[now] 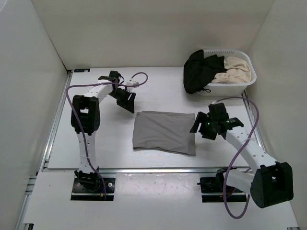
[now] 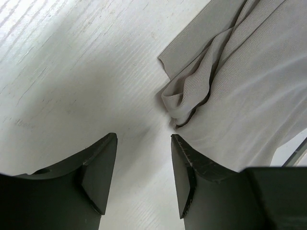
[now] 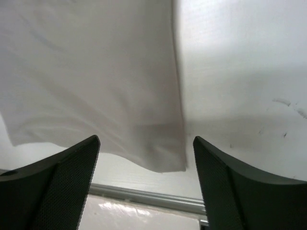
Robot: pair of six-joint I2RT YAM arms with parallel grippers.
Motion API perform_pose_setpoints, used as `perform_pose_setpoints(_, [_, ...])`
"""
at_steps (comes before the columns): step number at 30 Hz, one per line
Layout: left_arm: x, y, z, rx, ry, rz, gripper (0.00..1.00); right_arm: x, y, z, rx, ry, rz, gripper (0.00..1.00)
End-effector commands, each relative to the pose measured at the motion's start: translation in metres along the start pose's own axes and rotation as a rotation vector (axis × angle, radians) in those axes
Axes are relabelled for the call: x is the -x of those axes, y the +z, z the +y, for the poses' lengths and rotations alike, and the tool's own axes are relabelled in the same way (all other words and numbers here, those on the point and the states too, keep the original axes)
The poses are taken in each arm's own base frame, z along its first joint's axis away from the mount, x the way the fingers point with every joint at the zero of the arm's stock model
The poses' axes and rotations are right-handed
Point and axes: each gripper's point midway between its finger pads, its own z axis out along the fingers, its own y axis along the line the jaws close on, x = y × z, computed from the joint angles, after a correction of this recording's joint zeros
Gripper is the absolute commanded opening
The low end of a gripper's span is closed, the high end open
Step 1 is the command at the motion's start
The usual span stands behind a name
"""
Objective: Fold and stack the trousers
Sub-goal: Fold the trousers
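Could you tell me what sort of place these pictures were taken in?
Probably a robot lab test cell set up for laundry folding: two arms bolted to a white table inside plain white walls, folded grey trousers between them, and a laundry basket holding more garments.

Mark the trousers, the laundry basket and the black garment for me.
trousers point(image 1: 164, 132), top view, middle of the folded panel
laundry basket point(image 1: 237, 84), top view, near wall
black garment point(image 1: 196, 72), top view, draped middle

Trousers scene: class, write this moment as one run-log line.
trousers folded flat on table | left gripper open, empty | right gripper open, empty
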Motion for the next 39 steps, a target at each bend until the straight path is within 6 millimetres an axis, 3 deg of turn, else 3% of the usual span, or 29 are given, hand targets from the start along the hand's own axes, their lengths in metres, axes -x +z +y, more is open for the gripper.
perform_pose_setpoints(1, [0.029,-0.051,-0.016,0.084,0.069,-0.087,0.6,0.029,-0.02,0.005,-0.042,-0.058,-0.067,0.85])
perform_pose_setpoints(2, [0.03,-0.063,-0.011,0.121,0.057,-0.1,0.6,0.036,-0.026,0.003,-0.06,-0.051,-0.088,0.99])
perform_pose_setpoints(5, [0.017,-0.103,-0.006,0.185,-0.017,-0.137,0.61,0.062,-0.048,-0.007,-0.14,-0.047,-0.124,0.99])
perform_pose_setpoints(6, [0.003,-0.12,0.012,0.26,-0.096,-0.138,0.63,0.073,-0.052,-0.023,-0.189,-0.009,-0.128,0.99])
perform_pose_setpoints(7, [-0.001,-0.14,0.017,0.32,-0.118,-0.16,0.7,0.074,-0.059,-0.036,-0.231,-0.013,-0.109,0.99])
perform_pose_setpoints(8, [-0.009,-0.152,0.026,0.371,-0.139,-0.16,0.73,0.092,-0.072,-0.053,-0.266,0.047,-0.142,0.99])
perform_pose_setpoints(10, [-0.04,-0.179,0.049,0.501,-0.216,-0.126,0.77,0.095,-0.081,-0.08,-0.335,0.082,-0.086,0.99])
perform_pose_setpoints(12, [-0.069,-0.2,0.065,0.576,-0.295,-0.101,0.82,0.113,-0.098,-0.111,-0.393,0.162,-0.092,0.99])
perform_pose_setpoints(14, [-0.093,-0.207,0.063,0.585,-0.341,-0.091,0.89,0.118,-0.112,-0.134,-0.477,0.205,-0.08,0.99])
perform_pose_setpoints(15, [-0.103,-0.211,0.063,0.591,-0.366,-0.091,0.93,0.133,-0.124,-0.14,-0.536,0.199,-0.133,0.99])
perform_pose_setpoints(16, [-0.127,-0.213,0.067,0.593,-0.427,-0.079,0.98,0.136,-0.126,-0.139,-0.537,0.199,-0.132,0.99])
perform_pose_setpoints(19, [-0.154,-0.224,0.07,0.614,-0.5,-0.104,1.0,0.149,-0.128,-0.144,-0.56,0.208,-0.136,0.99])
perform_pose_setpoints(20, [-0.174,-0.222,0.07,0.6,-0.548,-0.098,1.0,0.149,-0.126,-0.15,-0.545,0.243,-0.122,0.99])
perform_pose_setpoints(23, [-0.202,-0.227,0.068,0.609,-0.616,-0.114,1.0,0.152,-0.13,-0.152,-0.486,0.293,-0.135,0.99])
perform_pose_setpoints(27, [-0.213,-0.231,0.066,0.613,-0.631,-0.139,1.0,0.15,-0.126,-0.149,-0.46,0.293,-0.132,0.99])
perform_pose_setpoints(39, [-0.206,-0.231,0.063,0.583,-0.622,-0.165,1.0,0.144,-0.131,-0.149,-0.468,0.276,-0.161,0.99])
